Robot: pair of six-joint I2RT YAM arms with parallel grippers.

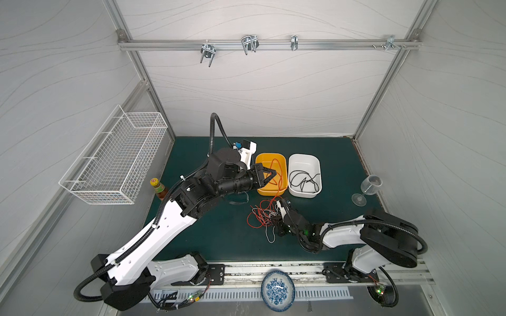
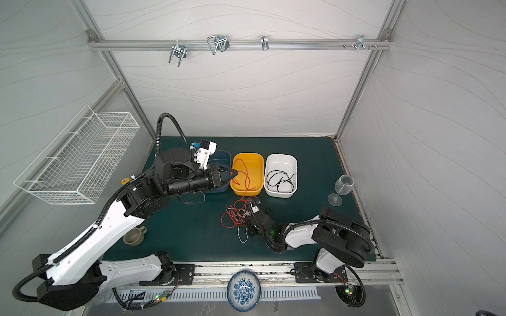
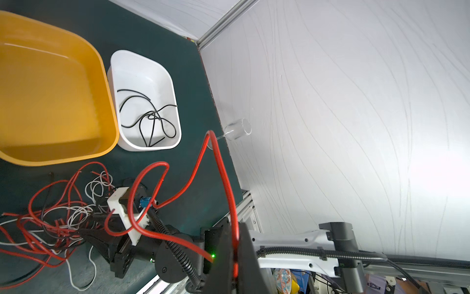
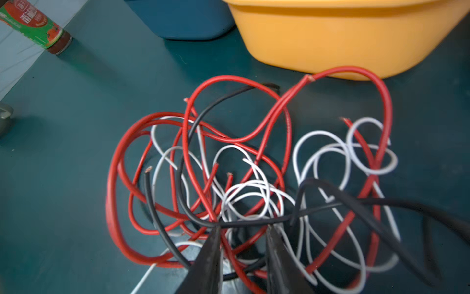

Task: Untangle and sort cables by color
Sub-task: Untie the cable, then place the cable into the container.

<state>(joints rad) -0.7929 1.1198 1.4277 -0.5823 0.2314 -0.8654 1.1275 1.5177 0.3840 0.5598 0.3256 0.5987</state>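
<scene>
Grips one red cable (image 3: 229, 198) with the left claw (image 1: 274, 172), jaws fully closed on it, above the yellow bin (image 1: 271, 156) at the far middle of the table (image 1: 219, 240). Routes that cable from the jaws down across the near rim of the yellow bin to the tangle (image 1: 261, 217) of red, white and black cables. Locates the tangle flat on the table, just near of the yellow bin.

Positions the right claw (image 4: 241, 226) low at the right side of the tangle, jaws part-way apart, tips down among the strands. Shows, in the right wrist view, a black strand crossing between the two tips, with red and white strands passing through the gap. Leaves a gap far wider than any single strand.

Holds loose black cables (image 1: 304, 181), coiled, inside the white bin (image 1: 304, 156), just right of the yellow bin. Shows a blue bin (image 2: 219, 154) just left of the yellow bin in a top view, largely hidden behind the left arm.
</scene>
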